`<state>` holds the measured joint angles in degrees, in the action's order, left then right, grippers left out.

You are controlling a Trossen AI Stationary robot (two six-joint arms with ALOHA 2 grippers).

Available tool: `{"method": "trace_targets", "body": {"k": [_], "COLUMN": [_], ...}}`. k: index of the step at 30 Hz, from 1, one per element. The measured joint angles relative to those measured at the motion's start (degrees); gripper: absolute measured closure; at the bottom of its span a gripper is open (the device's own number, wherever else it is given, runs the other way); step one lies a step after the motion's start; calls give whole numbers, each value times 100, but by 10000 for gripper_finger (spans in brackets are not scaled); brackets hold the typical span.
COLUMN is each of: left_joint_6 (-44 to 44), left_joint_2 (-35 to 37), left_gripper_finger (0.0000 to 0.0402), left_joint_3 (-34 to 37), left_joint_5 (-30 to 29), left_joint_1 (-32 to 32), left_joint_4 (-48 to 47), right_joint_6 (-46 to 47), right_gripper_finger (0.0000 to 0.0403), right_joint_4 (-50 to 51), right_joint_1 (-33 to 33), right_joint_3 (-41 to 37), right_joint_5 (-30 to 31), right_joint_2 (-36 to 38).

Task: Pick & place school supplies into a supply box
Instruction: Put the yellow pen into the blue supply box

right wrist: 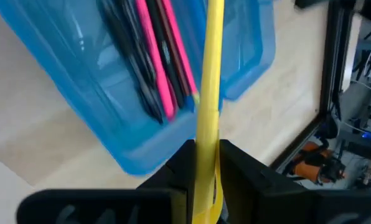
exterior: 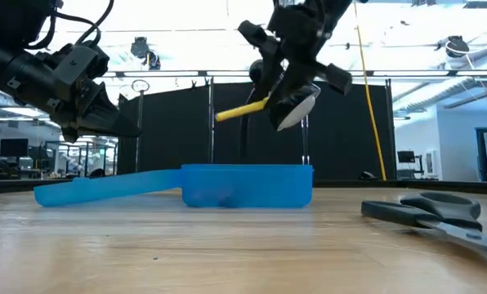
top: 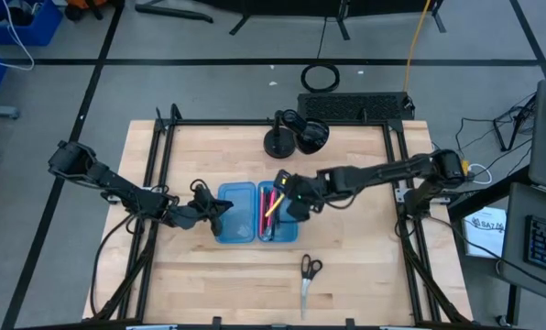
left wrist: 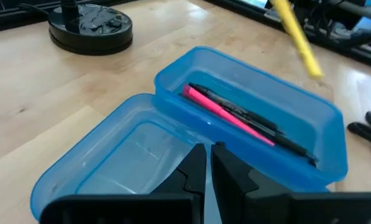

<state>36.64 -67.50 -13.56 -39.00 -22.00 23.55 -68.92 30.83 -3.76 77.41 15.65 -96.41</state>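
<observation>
The supply box lies open at the table's middle, its flat lid (top: 236, 211) on the left and its deep half (top: 278, 223) on the right. A pink pen (left wrist: 226, 115) and black pens (left wrist: 263, 126) lie in the deep half. My right gripper (top: 289, 202) hangs above that half, holding a yellow pencil (exterior: 242, 109). My left gripper (left wrist: 208, 152) is shut with nothing in it. It hovers over the lid's left side, and the low view shows it clear of the lid (exterior: 104, 186). Black-handled scissors (top: 308, 278) lie flat near the front edge. My right gripper pinches the yellow pencil near one end (right wrist: 205, 140) between its two fingers. The fingers slant down from the table's right. The pencil's long free part (right wrist: 213, 56) runs out past the fingertips. It hangs lifted clear above the box's deep half, nearly level.
One round black stand sits at the table's far middle. A black metal frame (top: 163, 183) runs along the table's left, right and far edges. Bare wood lies in front of the box, around the scissors (exterior: 431, 214).
</observation>
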Motion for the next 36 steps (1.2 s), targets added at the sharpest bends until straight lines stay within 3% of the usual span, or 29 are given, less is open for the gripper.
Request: {"method": "trace_targets", "body": {"k": [6, 17, 26, 36], "left_joint_6": [-123, -235, -242, -238], "left_joint_2": [2, 2, 2, 2], "left_gripper_finger": [376, 376, 376, 376], "left_joint_3": [0, 0, 0, 0], "left_joint_5": [46, 50, 195, 197], "left_joint_1": [0, 0, 0, 0], "left_joint_4": [-243, -588, -597, -614], "right_joint_6": [-716, -2027, -2378, -2954], "right_gripper_finger": [353, 353, 353, 353], "right_joint_4": [-109, -399, -656, -973], "right_joint_1": [127, 75, 123, 482], "right_joint_3": [0, 0, 2, 2], "right_joint_5": [-376, -540, -711, -1368], "right_joint_2": [-190, -941, -1311, -1349]}}
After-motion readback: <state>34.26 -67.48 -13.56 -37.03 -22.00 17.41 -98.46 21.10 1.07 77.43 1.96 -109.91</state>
